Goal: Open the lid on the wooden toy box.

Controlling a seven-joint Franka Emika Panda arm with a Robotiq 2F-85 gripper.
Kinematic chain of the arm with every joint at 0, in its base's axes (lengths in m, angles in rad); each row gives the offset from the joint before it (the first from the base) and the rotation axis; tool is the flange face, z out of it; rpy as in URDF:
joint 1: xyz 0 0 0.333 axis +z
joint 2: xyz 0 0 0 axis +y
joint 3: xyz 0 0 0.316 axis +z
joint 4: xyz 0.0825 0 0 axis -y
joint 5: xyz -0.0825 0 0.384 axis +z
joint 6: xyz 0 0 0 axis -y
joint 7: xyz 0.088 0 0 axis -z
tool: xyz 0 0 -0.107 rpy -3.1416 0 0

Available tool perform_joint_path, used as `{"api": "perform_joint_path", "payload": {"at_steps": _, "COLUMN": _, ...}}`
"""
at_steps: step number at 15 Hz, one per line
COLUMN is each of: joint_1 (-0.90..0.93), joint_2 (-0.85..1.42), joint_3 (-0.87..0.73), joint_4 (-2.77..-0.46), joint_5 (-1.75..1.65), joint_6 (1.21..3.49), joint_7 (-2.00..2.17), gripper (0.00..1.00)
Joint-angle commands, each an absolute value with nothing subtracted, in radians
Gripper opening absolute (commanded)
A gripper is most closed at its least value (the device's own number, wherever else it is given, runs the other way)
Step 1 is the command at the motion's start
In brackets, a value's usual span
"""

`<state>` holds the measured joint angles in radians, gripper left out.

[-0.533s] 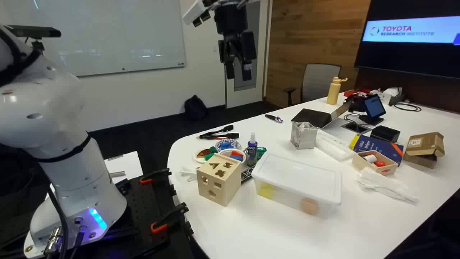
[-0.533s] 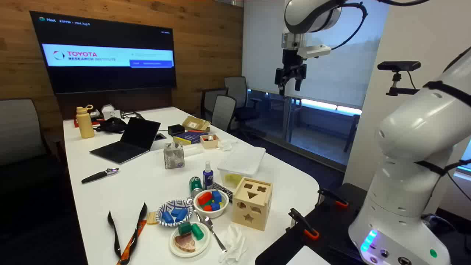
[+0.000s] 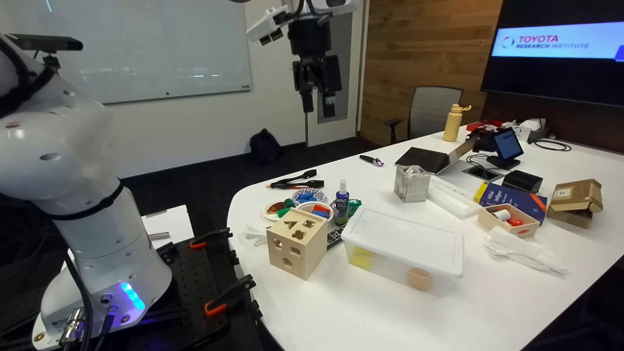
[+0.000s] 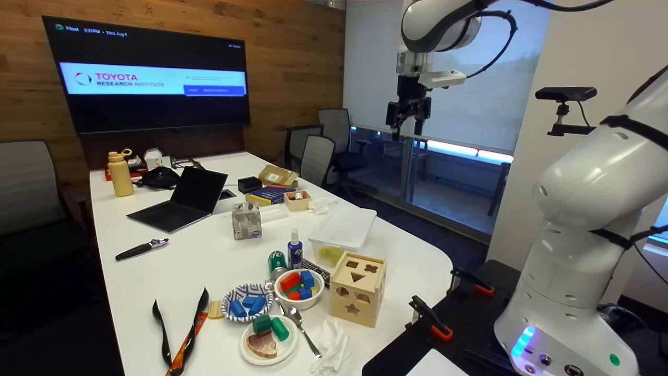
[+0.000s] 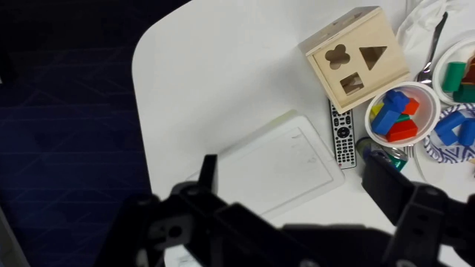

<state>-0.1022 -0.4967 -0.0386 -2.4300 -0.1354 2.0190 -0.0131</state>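
Black tool (image 4: 407, 133) spread wide, well apart from lid (image 5: 355, 66) on wooden toy box (image 3: 313, 251)

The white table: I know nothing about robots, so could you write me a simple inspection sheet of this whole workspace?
Surface: white table, crowded around the box.
Job's things: box upright; lid on top, not yet opened.
Clutter: bin, bowl of blocks and remote, all near the box.
Fingers: apart, raised above the table; nothing seen in their grip.
Cables: a black cable loops beside the arm.
Surroundings: screen lit; chairs near the table; dark bag beyond it.
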Motion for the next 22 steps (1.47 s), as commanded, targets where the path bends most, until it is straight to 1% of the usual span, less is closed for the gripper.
{"api": "perform_joint_path", "payload": {"at_steps": 1, "joint_1": -0.045, "joint_2": -0.52, "joint_3": -0.02, "joint_4": -2.559, "joint_5": -0.068, "joint_6": 2.131, "joint_7": 0.015, "gripper": 1.0}}
{"api": "perform_joint_path", "payload": {"at_steps": 7, "joint_1": 0.037, "joint_2": -0.506, "joint_3": 0.118, "joint_4": -2.756, "joint_5": -0.01, "joint_6": 2.382, "joint_7": 0.187, "gripper": 1.0}}
{"api": "perform_joint_path", "payload": {"at_steps": 10, "joint_1": 0.036, "joint_2": -0.443, "joint_3": 0.195, "joint_4": -2.805, "joint_5": -0.036, "joint_6": 2.51, "joint_7": 0.308, "gripper": 1.0}}
{"api": "perform_joint_path", "payload": {"at_steps": 12, "joint_1": 0.004, "joint_2": -0.355, "joint_3": 0.228, "joint_4": -2.793, "joint_5": -0.071, "joint_6": 2.589, "joint_7": 0.363, "gripper": 1.0}}
{"api": "perform_joint_path", "payload": {"at_steps": 15, "joint_1": -0.005, "joint_2": -0.257, "joint_3": 0.238, "joint_4": -2.795, "joint_5": -0.103, "joint_6": 2.693, "joint_7": 0.39, "gripper": 1.0}}
{"api": "perform_joint_path", "payload": {"at_steps": 22, "joint_1": 0.025, "joint_2": -0.016, "joint_3": 0.176, "joint_4": -2.76, "joint_5": -0.084, "joint_6": 2.829, "joint_7": 0.345, "gripper": 1.0}}
